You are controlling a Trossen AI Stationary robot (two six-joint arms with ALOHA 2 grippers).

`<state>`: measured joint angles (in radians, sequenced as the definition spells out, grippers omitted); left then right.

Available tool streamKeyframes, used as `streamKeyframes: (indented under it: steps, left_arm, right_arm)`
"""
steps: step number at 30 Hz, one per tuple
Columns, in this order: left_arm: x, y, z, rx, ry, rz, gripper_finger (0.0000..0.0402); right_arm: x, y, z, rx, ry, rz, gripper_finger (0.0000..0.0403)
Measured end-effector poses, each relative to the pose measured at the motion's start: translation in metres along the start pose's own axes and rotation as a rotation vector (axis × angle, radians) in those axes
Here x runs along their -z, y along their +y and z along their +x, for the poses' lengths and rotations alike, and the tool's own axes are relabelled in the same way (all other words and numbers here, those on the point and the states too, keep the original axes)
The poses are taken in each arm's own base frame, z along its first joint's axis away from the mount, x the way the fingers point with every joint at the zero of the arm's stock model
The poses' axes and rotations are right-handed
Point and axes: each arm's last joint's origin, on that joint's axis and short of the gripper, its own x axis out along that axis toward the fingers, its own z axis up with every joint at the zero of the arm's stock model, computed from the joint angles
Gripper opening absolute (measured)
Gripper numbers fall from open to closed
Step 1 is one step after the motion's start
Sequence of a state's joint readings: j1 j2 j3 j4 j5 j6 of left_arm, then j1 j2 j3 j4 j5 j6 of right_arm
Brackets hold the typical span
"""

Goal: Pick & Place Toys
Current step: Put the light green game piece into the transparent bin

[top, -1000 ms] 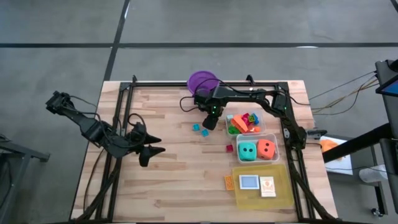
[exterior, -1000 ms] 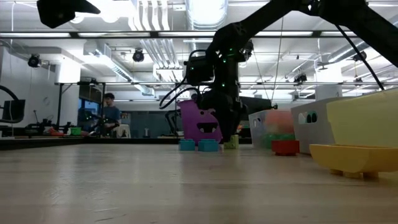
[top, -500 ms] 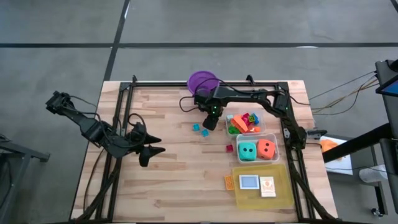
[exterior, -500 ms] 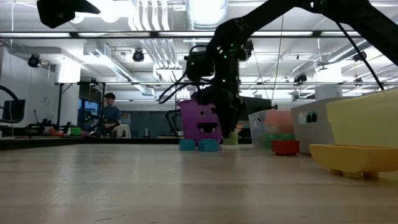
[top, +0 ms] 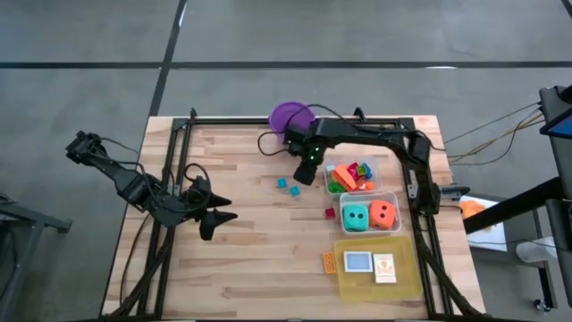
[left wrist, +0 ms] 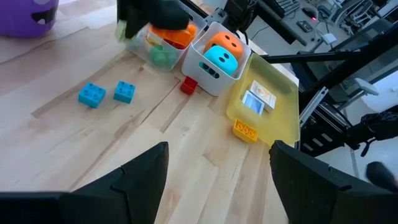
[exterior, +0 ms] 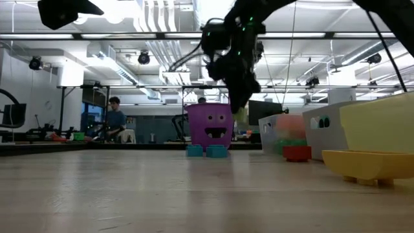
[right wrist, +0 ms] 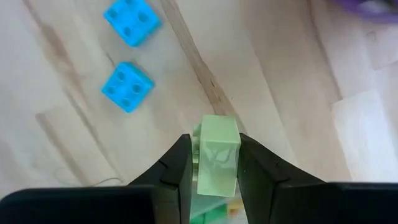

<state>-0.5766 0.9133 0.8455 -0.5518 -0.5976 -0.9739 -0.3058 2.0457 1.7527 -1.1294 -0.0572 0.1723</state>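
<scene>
The right gripper (right wrist: 214, 163) is pinched on a pale green block (right wrist: 217, 154), holding it up off the table beside the purple bucket (top: 289, 115) and above the bare wood where two blue blocks (right wrist: 127, 86) lie loose. From here it looks like the carrying step: the piece is picked and in the air, not yet set down anywhere. The clear tub (top: 352, 175) of mixed bright pieces sits just to the right of the gripper, with the second tub holding the teal die (top: 356, 216) and orange die (top: 383, 212) nearer the front, and the yellow tray (top: 404, 279) with cards beyond that. The next move calls for swinging over whichever container is meant and letting go only once squarely above it. The left gripper (top: 214, 218) waits well apart on the left side, fingers spread, holding nothing.
</scene>
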Motion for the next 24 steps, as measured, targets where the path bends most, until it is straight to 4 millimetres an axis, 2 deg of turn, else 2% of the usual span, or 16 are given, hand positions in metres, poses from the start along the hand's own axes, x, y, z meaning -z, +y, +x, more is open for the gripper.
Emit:
streamKeyframes:
  steps: [6,12,18,24]
  left_arm:
    - [0.0,0.0,0.0,0.0,0.001,0.01,0.027]
    - [0.0,0.0,0.0,0.009,0.013,0.027,0.027]
    - [0.0,0.0,0.0,0.007,0.013,0.048,0.027]
    - [-0.002,0.002,0.002,-0.006,0.005,0.104,0.027]
  right_arm:
    - [0.013,0.0,-0.037,-0.016,-0.059,0.036,0.0086]
    - [0.04,0.003,-0.072,-0.034,-0.116,0.071,0.0086]
    - [0.081,-0.004,-0.083,-0.03,-0.115,0.155,0.0086]
    - [0.127,-0.015,-0.071,0.003,-0.084,0.268,0.0086]
